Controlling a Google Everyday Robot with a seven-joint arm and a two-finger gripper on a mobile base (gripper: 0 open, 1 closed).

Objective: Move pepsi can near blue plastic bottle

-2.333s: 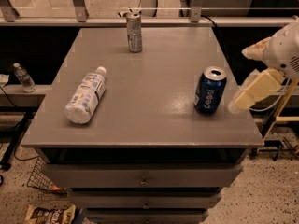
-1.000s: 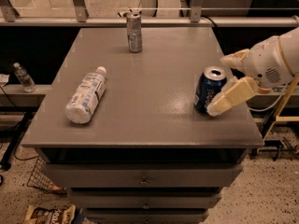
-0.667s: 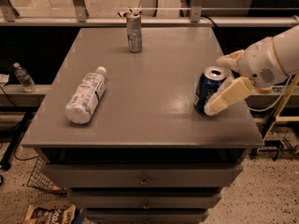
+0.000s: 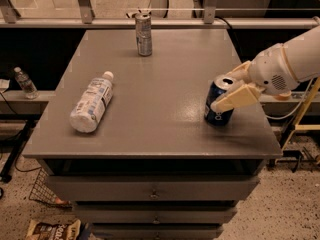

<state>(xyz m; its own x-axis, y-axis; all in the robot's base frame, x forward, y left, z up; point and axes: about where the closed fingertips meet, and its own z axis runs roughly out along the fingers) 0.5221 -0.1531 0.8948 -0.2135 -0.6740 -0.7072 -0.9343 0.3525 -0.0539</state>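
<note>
The pepsi can (image 4: pixel 218 104), dark blue with a silver top, stands upright near the right front of the grey table (image 4: pixel 160 129). My gripper (image 4: pixel 223 91) reaches in from the right and is closing on the can, with one tan finger (image 4: pixel 236 98) across its front and the other behind its top. The can still rests on the table. The blue plastic bottle (image 4: pixel 92 102), whitish with a white cap, lies on its side on the left part of the table, far from the can.
A slim silver-grey can (image 4: pixel 143 34) stands at the back middle of the table. A tiny clear water bottle (image 4: pixel 25 82) stands on a ledge left of the table. Drawers are under the tabletop. A railing runs along the back edge.
My gripper has moved left from the table's right edge onto the pepsi can, and its fingers are drawing together around it. The can has shifted slightly; the bottle has not moved.
</note>
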